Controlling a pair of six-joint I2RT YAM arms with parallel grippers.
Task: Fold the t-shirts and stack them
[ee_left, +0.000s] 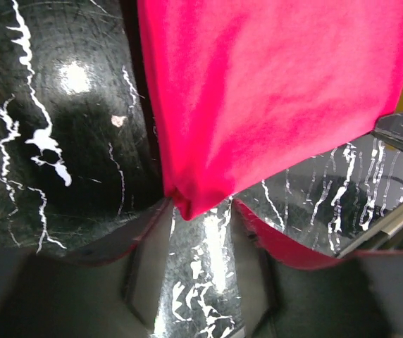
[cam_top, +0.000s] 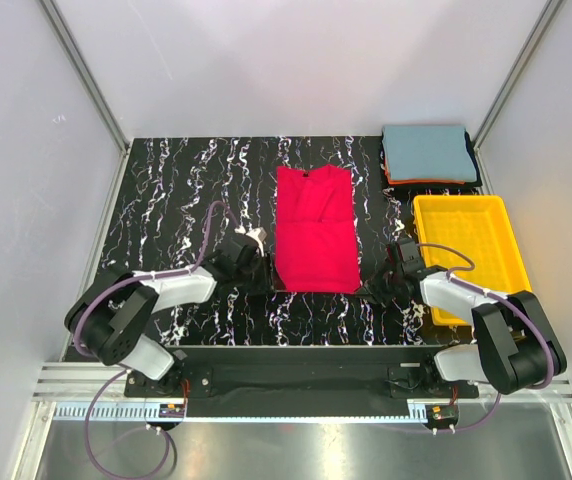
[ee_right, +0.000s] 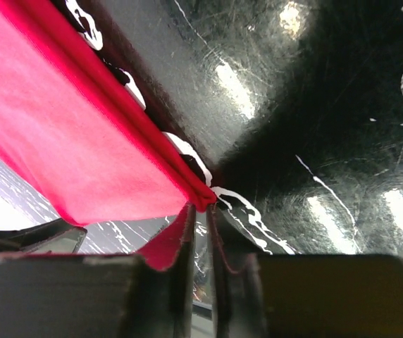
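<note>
**Top external, then each wrist: both hands at the near hem of the red shirt**

Top external: the red t-shirt [cam_top: 313,230] lies flat in the middle of the worktop [cam_top: 186,200]. Its long axis runs straight away from me, collar at the far end and hem toward my bases. My left hand [cam_top: 262,272] sits at the near left corner of the hem and my right hand [cam_top: 371,287] at the near right corner, so the hem lies crosswise between them. The folded stack [cam_top: 428,152], grey-blue on top, waits at the far right, beyond the yellow tray [cam_top: 471,250], and is nearer my right arm.

Left wrist: the shirt [ee_left: 272,91] spreads ahead and to the right. My left hand [ee_left: 201,218] stands parted, bare worktop showing in the gap and the hem corner just at its mouth, not yet pinched.

Right wrist: my right hand [ee_right: 201,211] is drawn in to a slit on the other corner of the shirt [ee_right: 67,141], which stretches off to the left.

As I judge it, the fold must carry the hem forward along that long axis, once the left hand has closed too.
</note>
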